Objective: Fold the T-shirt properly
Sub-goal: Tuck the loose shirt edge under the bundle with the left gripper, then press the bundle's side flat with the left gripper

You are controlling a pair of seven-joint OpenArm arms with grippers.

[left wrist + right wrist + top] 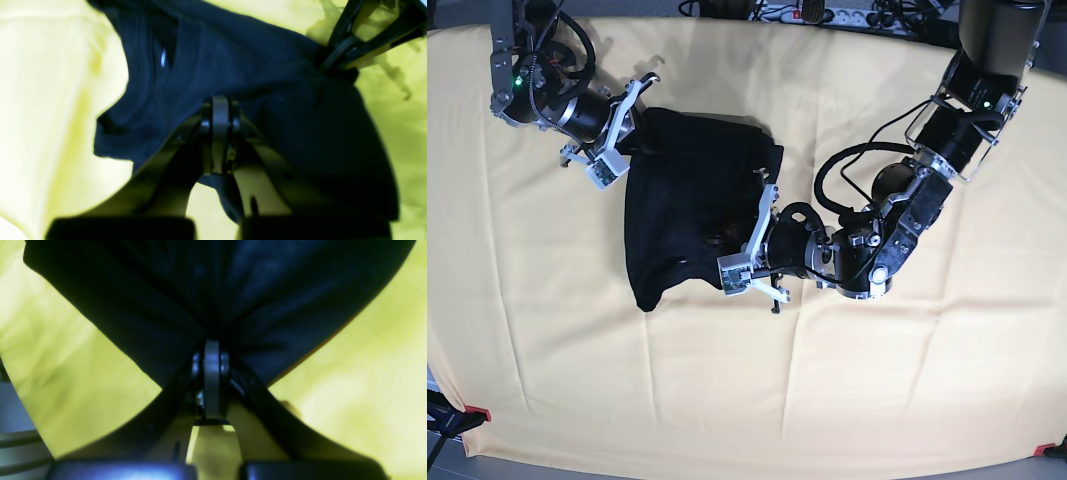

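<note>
A plain black short-sleeved cotton T-shirt (677, 215) lies bunched in a rough dark heap on the yellow cloth (847, 400) that covers the table, toward the upper left of the base view. The right hand (632, 125) sits at the heap's upper left corner, its two fingers pressed together with black fabric pinched between them; from its wrist camera the cloth fans out away from the closed tips (211, 350) in gathered folds, with yellow showing on both sides. The left hand (752, 240) is at the heap's right edge, likewise clamped tight on the T-shirt; its wrist view shows fabric spreading out from the meeting fingertips (220, 106), and the other hand gripping the far corner at the top right of that picture. A small pale mark (163, 57) shows on the fabric there, though the blur makes its nature hard to judge. The lower left of the garment rests loosely on the cloth.
</note>
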